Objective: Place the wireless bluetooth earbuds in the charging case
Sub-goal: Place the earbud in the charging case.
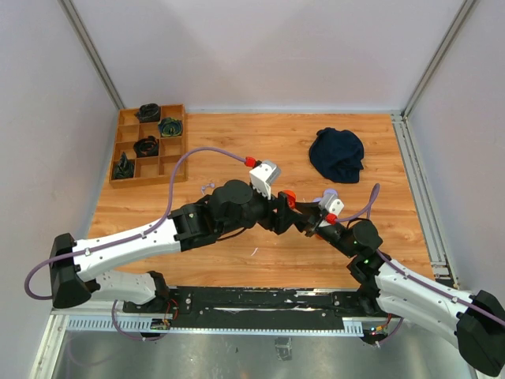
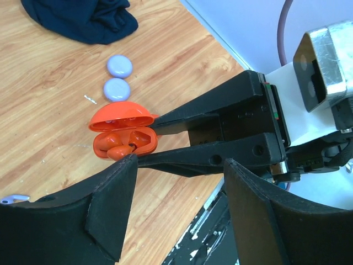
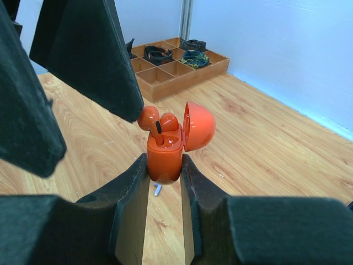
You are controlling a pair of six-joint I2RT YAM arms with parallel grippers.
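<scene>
**Case** (image 3: 164, 150): orange-red, lid (image 3: 198, 126) hinged open. It was held upright over the middle of the table (image 1: 237, 142), gripped by its base between the closed fingers of the right gripper (image 3: 164, 165).

**Earbuds** (image 3: 167, 125): two, orange-red, in the case's open top. One sat upright in its well. The other stood out at the rim, at the tip of a left finger (image 3: 94, 61); whether they touched could not be told.

**Left gripper** (image 2: 179, 168): jaws apart, nothing between them, just beside the case's open mouth.

**Pucks** (image 2: 119, 65): two, lilac, side by side on the wood, near the cloth (image 2: 83, 19), which was dark blue and crumpled.

**Lilac bit** (image 2: 14, 197): small, lying on the table.

**Tray** (image 1: 148, 144): wooden, compartmented, at the far left corner, with dark items in several cells.
</scene>
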